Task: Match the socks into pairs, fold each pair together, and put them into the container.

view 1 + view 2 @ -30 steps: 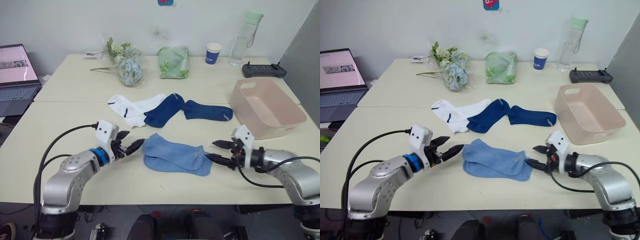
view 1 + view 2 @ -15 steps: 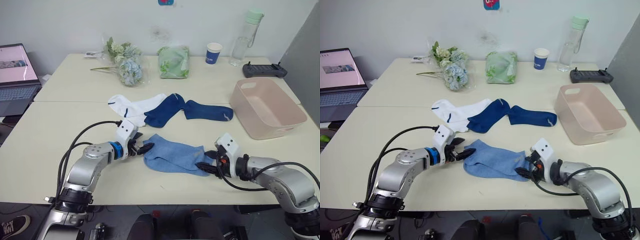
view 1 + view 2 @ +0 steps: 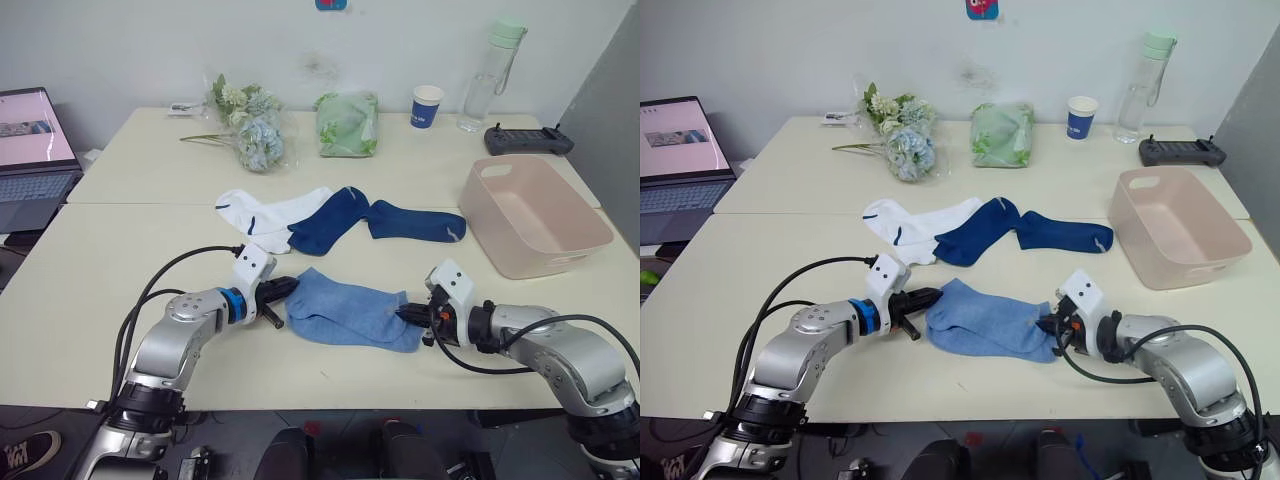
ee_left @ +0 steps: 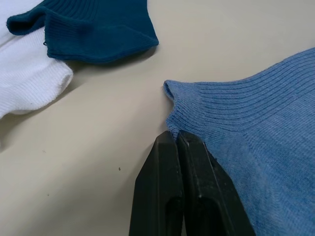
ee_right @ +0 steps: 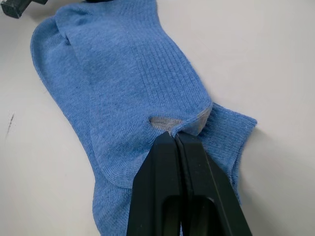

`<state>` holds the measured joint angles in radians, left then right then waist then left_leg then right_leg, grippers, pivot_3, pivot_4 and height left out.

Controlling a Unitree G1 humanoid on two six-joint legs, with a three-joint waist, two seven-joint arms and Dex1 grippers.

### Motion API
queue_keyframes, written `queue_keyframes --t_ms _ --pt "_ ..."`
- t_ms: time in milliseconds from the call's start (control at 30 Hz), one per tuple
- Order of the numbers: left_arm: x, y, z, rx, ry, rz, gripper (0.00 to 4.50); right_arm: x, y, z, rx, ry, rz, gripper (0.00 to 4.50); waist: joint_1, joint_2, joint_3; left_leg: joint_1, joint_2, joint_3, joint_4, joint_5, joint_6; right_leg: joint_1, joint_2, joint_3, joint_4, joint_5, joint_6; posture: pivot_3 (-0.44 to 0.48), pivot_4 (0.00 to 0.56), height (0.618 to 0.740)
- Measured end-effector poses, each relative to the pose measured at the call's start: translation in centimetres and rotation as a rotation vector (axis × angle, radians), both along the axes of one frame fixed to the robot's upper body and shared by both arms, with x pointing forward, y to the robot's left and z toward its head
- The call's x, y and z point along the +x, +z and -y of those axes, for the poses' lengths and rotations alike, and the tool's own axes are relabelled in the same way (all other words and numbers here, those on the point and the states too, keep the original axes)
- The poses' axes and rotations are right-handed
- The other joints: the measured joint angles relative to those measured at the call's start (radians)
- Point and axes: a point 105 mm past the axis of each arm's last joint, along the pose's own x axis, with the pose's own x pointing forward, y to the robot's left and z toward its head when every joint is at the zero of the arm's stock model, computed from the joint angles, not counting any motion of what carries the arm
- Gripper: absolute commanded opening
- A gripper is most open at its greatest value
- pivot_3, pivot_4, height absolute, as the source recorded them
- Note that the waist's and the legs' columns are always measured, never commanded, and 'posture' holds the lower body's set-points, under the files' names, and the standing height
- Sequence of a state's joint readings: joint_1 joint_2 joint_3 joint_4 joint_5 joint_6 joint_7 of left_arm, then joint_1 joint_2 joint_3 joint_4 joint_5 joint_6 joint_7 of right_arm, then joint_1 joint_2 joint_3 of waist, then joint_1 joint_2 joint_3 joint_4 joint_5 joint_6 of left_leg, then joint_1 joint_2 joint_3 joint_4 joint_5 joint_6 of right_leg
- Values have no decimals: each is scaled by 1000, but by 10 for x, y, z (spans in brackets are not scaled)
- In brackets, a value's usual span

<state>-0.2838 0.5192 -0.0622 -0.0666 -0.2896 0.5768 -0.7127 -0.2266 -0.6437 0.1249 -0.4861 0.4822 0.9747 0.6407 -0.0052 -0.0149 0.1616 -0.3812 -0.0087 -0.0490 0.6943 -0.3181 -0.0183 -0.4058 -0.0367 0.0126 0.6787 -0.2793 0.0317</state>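
Two pinches on the light blue socks (image 3: 352, 311): left gripper (image 4: 175, 139) cuff edge, right gripper (image 5: 175, 133) heel.

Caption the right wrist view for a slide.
Right gripper pinches the light blue socks on the table.

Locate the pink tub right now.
In the left eye view, the pink tub sits at the table's right side, just right of the navy socks and beyond the right claw.

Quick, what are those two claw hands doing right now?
Left gripper: shut on the cuff edge of the light blue socks.
Right gripper: shut on the other end of the light blue socks.
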Motion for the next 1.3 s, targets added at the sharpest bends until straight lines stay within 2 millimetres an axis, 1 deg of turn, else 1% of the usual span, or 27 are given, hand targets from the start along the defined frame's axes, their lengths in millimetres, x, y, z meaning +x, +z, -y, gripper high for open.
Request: queue_keyframes --t_ms 200,400,667,800,967,1067,1133,1167,1300 --pt "-2 3 -5 -39 25 -10 23 -1 1 -2 1 23 -2 0 0 0 0 0 0 0 0 0 0 0 0 0 0 0 0 0 150 740" --pt "-5 18 -13 -121 47 2 23 0 17 -4 38 47 30 0 0 0 0 0 0 0 0 0 0 0 0 0 0 0 0 0 150 740" --pt "-10 29 -12 -185 23 1 23 1 16 -4 39 38 23 0 0 0 0 0 0 0 0 0 0 0 0 0 0 0 0 0 150 740" --pt "-14 38 -10 -214 9 10 23 10 20 3 42 -1 34 0 -1 0 0 0 0 0 0 0 0 0 0 0 0 0 0 0 150 740" --pt "-29 29 -8 -215 15 -41 23 23 29 10 50 -33 53 0 -3 0 0 0 0 0 0 0 0 0 0 0 0 0 0 0 150 740" --pt "-35 30 -7 -226 24 -57 23 31 35 11 54 -37 62 0 -2 0 0 0 0 0 0 0 0 0 0 0 0 0 0 0 150 740" --pt "-40 32 -2 -243 19 -67 23 36 40 10 57 -31 81 0 -2 0 0 0 0 0 0 0 0 0 0 0 0 0 0 0 150 740" --pt "-46 31 3 -258 12 -83 23 41 43 10 52 -29 94 0 -4 0 0 0 1 0 0 0 0 0 0 1 0 0 0 0 150 740" --pt "-75 27 31 -310 -74 -173 23 61 49 2 37 -20 138 0 -7 0 0 0 1 0 0 0 0 0 0 0 0 0 0 0 150 740"
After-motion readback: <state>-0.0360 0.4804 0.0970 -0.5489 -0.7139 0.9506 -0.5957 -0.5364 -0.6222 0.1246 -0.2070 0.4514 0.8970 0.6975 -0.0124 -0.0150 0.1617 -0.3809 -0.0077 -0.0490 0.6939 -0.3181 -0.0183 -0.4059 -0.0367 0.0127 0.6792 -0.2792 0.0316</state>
